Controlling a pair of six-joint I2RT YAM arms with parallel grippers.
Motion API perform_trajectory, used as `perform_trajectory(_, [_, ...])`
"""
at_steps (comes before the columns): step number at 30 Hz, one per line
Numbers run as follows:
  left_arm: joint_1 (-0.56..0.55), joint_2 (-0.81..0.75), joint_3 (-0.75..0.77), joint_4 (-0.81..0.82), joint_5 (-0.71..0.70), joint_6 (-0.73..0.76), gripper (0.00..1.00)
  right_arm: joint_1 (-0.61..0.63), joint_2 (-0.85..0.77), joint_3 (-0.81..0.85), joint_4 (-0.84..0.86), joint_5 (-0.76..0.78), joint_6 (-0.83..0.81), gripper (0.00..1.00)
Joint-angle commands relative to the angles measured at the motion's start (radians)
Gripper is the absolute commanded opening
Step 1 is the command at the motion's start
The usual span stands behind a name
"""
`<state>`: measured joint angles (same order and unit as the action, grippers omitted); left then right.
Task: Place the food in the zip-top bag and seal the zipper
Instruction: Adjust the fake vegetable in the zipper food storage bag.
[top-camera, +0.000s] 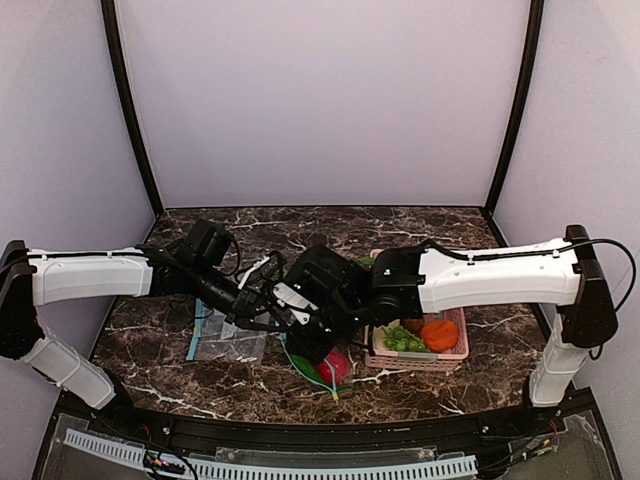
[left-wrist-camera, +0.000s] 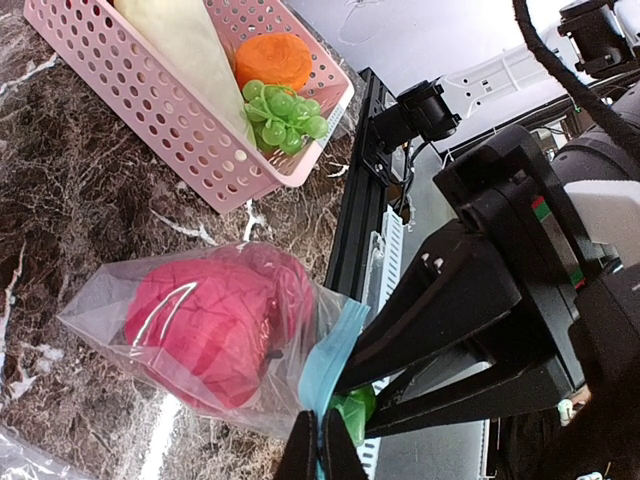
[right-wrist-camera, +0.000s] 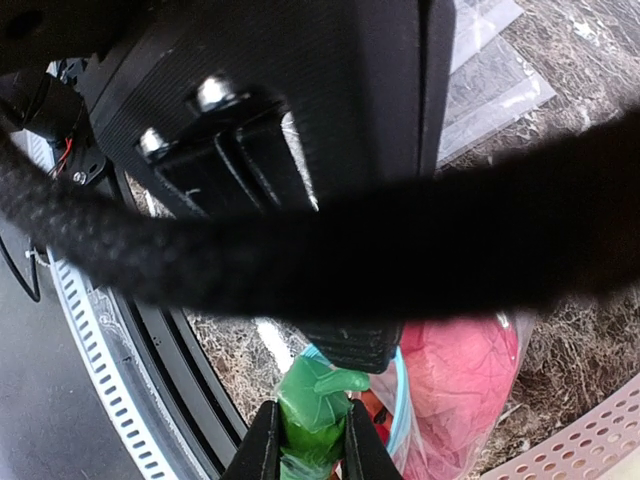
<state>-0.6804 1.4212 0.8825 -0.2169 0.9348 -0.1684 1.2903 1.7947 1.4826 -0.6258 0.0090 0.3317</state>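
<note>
Pinched tight at the bottom of the left wrist view, the left tool (left-wrist-camera: 320, 432) has its 2 fingers closed flat on the light blue zipper (left-wrist-camera: 326, 362), holding up one side of the mouth of the zip-top bag (left-wrist-camera: 105, 305). Just beside it, the right tool (right-wrist-camera: 312, 422) is closed narrowly on the end of a green piece that I take for the cucumber (right-wrist-camera: 315, 385), which sits right at the mouth, partly under plastic. How much of it is inside I cannot tell.

Further into the bag lies a red-pink fruit (left-wrist-camera: 215, 325). The mass is large enough to be 2, but the folds hide the count. The bag rests on the dark marbled surface (left-wrist-camera: 60, 210) near its front edge.

Beyond it stands a pink basket (left-wrist-camera: 150, 110) with a white radish (left-wrist-camera: 185, 45), an orange fruit (left-wrist-camera: 275, 60) and green grapes (left-wrist-camera: 282, 115). Spare bags (top-camera: 225, 340) lie flat under the left arm.

Loading looks nearly finished, and the cucumber is the piece in hand. Next it needs pushing fully past the strip, then releasing. After that, both sides of the strip must be lined up and pressed shut along the whole width.
</note>
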Motion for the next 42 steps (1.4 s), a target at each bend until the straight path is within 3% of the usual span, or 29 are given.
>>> perform_trajectory(1, [0.016, -0.032, 0.018, 0.102, 0.041, 0.008, 0.01, -0.010, 0.041, -0.011, -0.181, 0.028, 0.082, 0.12])
perform_trajectory(22, [0.015, -0.035, 0.010, 0.114, 0.047, 0.002, 0.01, -0.073, 0.100, 0.025, -0.266, 0.148, 0.164, 0.18])
perform_trajectory(27, [0.013, -0.025, 0.011, 0.116, 0.042, -0.007, 0.01, -0.074, 0.085, 0.054, -0.263, 0.178, 0.172, 0.26])
perform_trajectory(42, [0.024, 0.006, 0.044, 0.016, -0.095, 0.020, 0.01, -0.059, -0.125, -0.049, -0.151, -0.027, 0.154, 0.54])
